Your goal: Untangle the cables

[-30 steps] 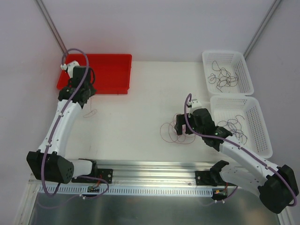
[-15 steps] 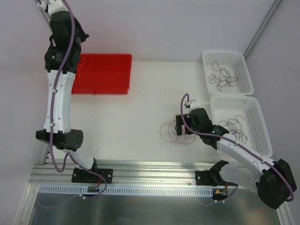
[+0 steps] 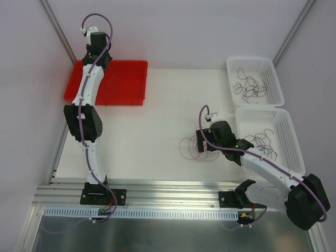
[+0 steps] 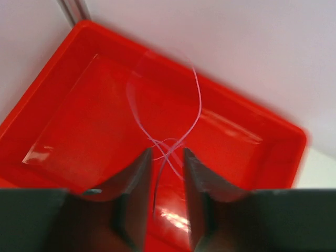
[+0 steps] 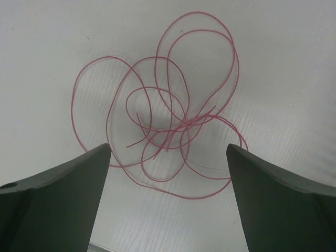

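Observation:
In the left wrist view my left gripper [image 4: 167, 153] hangs over the red tray [image 4: 63, 121], its jaws a narrow gap apart. A hair-thin pale purple cable [image 4: 198, 102] loops up from between the fingertips, blurred, and I see no pinch on it. In the top view this gripper [image 3: 101, 62] is above the tray's [image 3: 126, 84] left half. My right gripper [image 5: 168, 157] is wide open and empty just above a red/pink tangle of cable [image 5: 173, 121] lying on the white table. In the top view the gripper [image 3: 201, 143] is at the tangle's [image 3: 190, 149] right edge.
Two white baskets stand at the right. The far one [image 3: 273, 68] holds black cables [image 3: 251, 84]; the near one [image 3: 294, 142] holds dark purple and black cables [image 3: 262, 140]. Metal frame posts rise at the back corners.
My left arm swung up high at the back left, then down over the red tray, with the thin cable. My right gripper stayed over the tangle.

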Robot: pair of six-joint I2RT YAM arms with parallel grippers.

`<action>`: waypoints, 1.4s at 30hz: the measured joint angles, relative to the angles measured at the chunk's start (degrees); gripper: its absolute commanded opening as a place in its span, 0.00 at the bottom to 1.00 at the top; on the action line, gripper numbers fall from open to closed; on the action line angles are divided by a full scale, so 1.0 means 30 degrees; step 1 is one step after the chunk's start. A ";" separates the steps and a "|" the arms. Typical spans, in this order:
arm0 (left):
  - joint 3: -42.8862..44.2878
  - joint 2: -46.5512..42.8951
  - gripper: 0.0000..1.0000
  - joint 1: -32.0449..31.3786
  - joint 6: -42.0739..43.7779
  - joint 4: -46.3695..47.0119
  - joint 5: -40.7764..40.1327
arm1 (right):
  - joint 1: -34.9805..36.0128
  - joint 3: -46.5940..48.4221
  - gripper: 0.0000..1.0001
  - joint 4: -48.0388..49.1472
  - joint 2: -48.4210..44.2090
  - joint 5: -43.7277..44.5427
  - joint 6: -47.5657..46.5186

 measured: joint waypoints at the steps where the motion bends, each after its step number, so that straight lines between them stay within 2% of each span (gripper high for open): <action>1: -0.0095 0.0503 0.51 0.0124 -0.0168 0.0051 0.0015 | -0.0029 0.0058 0.97 -0.0073 0.0117 0.0036 -0.0044; 2: -0.0204 0.0933 0.66 0.0197 -0.0306 0.0160 0.0080 | -0.0058 0.0138 0.97 -0.0189 0.0226 0.0066 -0.0095; 6: -0.1239 0.1698 0.90 0.0452 -0.0525 0.0248 0.0386 | -0.0211 0.0313 0.97 -0.0590 0.0284 0.0109 -0.0124; 9: -0.2222 0.1479 0.99 0.0452 -0.0474 0.0444 0.0437 | -0.0474 0.0452 0.97 -0.0947 0.0284 0.0124 -0.0109; 12: -0.4080 0.0284 0.99 0.0452 -0.0372 0.0488 0.0627 | -0.0969 0.0634 0.97 -0.1362 0.0335 0.0117 0.0044; 16: -0.7577 -0.2863 0.99 0.0321 -0.0554 0.0488 0.1559 | -0.2062 0.1144 0.99 -0.1916 0.1020 0.0036 0.0554; 20: -1.1948 -0.7621 0.99 -0.0306 -0.1392 0.0772 0.2659 | -0.3024 0.1559 0.89 -0.2127 0.2412 -0.0313 0.1144; 25: -1.6670 -1.2728 0.99 -0.2892 -0.2696 0.1013 0.4175 | -0.3228 0.1960 0.79 -0.2113 0.4138 -0.1115 0.1858; 30: -2.1260 -1.5460 0.99 -0.6011 -0.3876 0.0896 0.5814 | -0.3220 0.2127 0.62 -0.1668 0.5559 -0.1603 0.2732; 34: -2.4254 -1.6677 0.99 -0.7592 -0.4860 0.0583 0.6564 | -0.3162 0.2739 0.47 -0.1406 0.6900 -0.1588 0.3300; 35: -2.4924 -1.7012 0.99 -0.7876 -0.5085 0.0554 0.6717 | -0.3104 0.2951 0.39 -0.1319 0.7293 -0.1559 0.3424; 37: -2.6046 -1.7711 0.99 -0.8386 -0.5552 0.0379 0.6972 | -0.2871 0.3446 0.31 -0.1188 0.8233 -0.1406 0.3665; 38: -2.6512 -1.8068 0.99 -0.8582 -0.5836 0.0364 0.7016 | -0.2637 0.3657 0.21 -0.1151 0.8612 -0.1260 0.3781; 40: -2.7219 -1.8666 0.99 -0.8910 -0.6288 0.0306 0.7067 | -0.2011 0.4087 0.11 -0.1151 0.9151 -0.0903 0.3861; 41: -2.7467 -1.8906 0.99 -0.9071 -0.6441 0.0299 0.7096 | -0.1610 0.4299 0.02 -0.1166 0.9282 -0.0772 0.3920; 42: -2.7634 -1.9096 0.99 -0.9216 -0.6579 0.0277 0.7140 | -0.1166 0.4539 0.01 -0.1224 0.9347 -0.0605 0.3912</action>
